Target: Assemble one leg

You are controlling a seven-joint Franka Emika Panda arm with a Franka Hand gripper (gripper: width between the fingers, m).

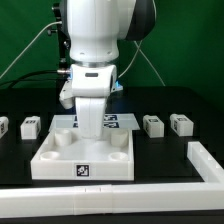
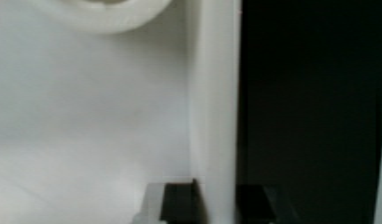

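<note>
Black table (image 1: 170, 145) in front of a green curtain (image 1: 185, 50), w/ a white rail (image 1: 205, 160) along the near edge and up the exterior view's right. The gripper (image 2: 220, 205) is down at the far edge of the big white panel (image 1: 60, 165). In the wrist view the two dark fingers (image 2: 179, 205) stand narrow, one each side of the panel's upright wall (image 2: 214, 100). No gap shows betw. pad and wall, so it reads as a pinch on that wall, tho the pic is blurry. A round corner socket (image 2: 108, 12) lies on the inner side of the fingers, bare table on the outer side.

No leg is betw. the fingers. The legs (image 1: 30, 126) (image 1: 3, 125) (image 1: 153, 124) (image 1: 181, 123) lie loose on the table, well apart from the fingers: two to the exterior view's left of them, two to its right. The marker board (image 1: 125, 122) lies just beyond the fingers.

Prob. the step in hand is placing the panel, so the leg work hasn't begun.

Risks from here:
- Grip is on a thin wall at one edge, so the panel could pivot or slip out if dragged fast.
- A wide swing could sweep the panel's corners into the nearer legs and knock them over.
- If the panel catches the rail at an angle it could jam, or tip off the table surface.
</note>
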